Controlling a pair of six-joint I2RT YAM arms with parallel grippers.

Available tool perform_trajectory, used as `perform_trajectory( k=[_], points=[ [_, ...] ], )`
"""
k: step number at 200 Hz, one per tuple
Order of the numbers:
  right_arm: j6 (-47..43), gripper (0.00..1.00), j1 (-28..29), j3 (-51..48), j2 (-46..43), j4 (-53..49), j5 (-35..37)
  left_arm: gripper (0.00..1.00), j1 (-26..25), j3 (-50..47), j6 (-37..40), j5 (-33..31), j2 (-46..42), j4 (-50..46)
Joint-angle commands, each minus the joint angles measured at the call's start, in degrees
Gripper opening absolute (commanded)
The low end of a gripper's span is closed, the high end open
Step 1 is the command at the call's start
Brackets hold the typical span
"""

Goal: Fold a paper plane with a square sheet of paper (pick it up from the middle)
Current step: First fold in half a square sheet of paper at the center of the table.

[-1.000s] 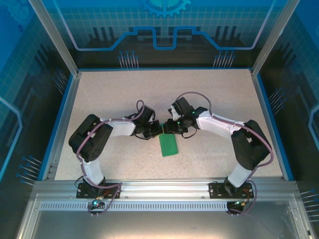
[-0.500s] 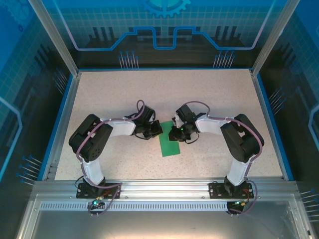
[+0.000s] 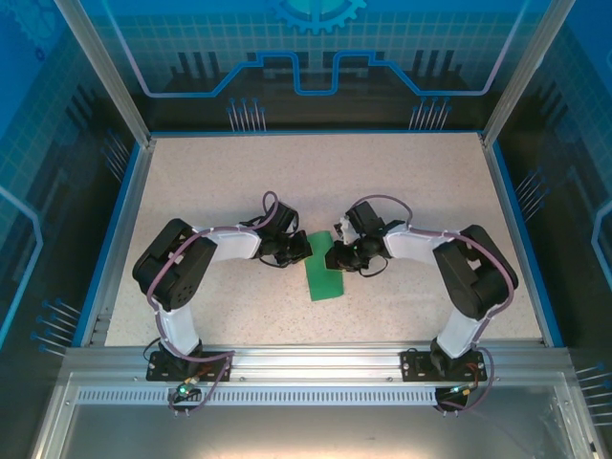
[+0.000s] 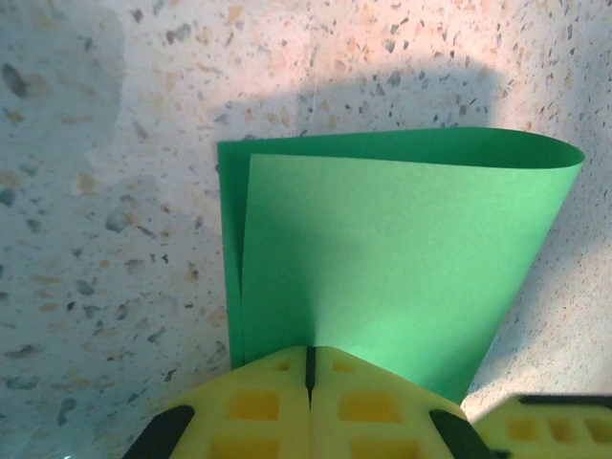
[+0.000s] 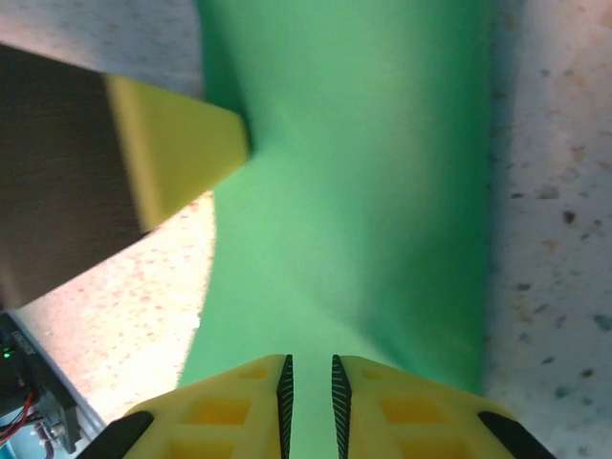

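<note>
The square sheet of paper (image 3: pixel 323 279) is green and lies on the table, folded over on itself with a loose rounded fold (image 4: pixel 559 158) on one side. My left gripper (image 3: pixel 304 249) is shut on the sheet's left edge, and its yellow jaws (image 4: pixel 309 359) meet on the paper (image 4: pixel 382 249). From the other side, my right gripper (image 3: pixel 340 256) comes in at the fold. Its jaws (image 5: pixel 309 368) stand a narrow gap apart, and a raised ridge of green paper (image 5: pixel 363 191) runs into that gap. The left gripper's yellow finger (image 5: pixel 172 153) shows across the sheet.
The speckled tabletop (image 3: pixel 220 182) is bounded by a blue rim (image 3: pixel 120 229) and a metal frame. Both arms bend inward toward the table's middle. The right arm's elbow (image 3: pixel 473 273) sits near the right side.
The right gripper has shifted slightly nearer and lower onto the sheet's right side, and its jaws have narrowed. The right elbow swung. The left gripper and the sheet have stayed put.
</note>
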Motion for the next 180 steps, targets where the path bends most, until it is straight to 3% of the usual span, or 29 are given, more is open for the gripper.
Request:
perform_trajectory(
  k=[1, 81, 135, 180],
  points=[
    [-0.2, 0.21, 1.6, -1.8, -2.2, -0.8, -0.6, 0.06, -0.5, -0.3, 1.0, -3.5, 3.0, -6.0],
    [-1.1, 0.18, -0.1, -6.3, 1.2, -2.2, 1.1, 0.05, -0.5, -0.3, 1.0, -3.5, 3.4, -5.8],
    [-0.4, 0.18, -0.1, -8.9, -7.0, -2.7, -1.6, 0.05, -0.5, -0.3, 0.9, -3.5, 3.5, -5.6],
    [-0.1, 0.17, -0.1, -13.0, -5.5, -2.7, -0.8, 0.05, -0.5, -0.3, 1.0, -3.6, 3.6, -5.4]
  ],
)
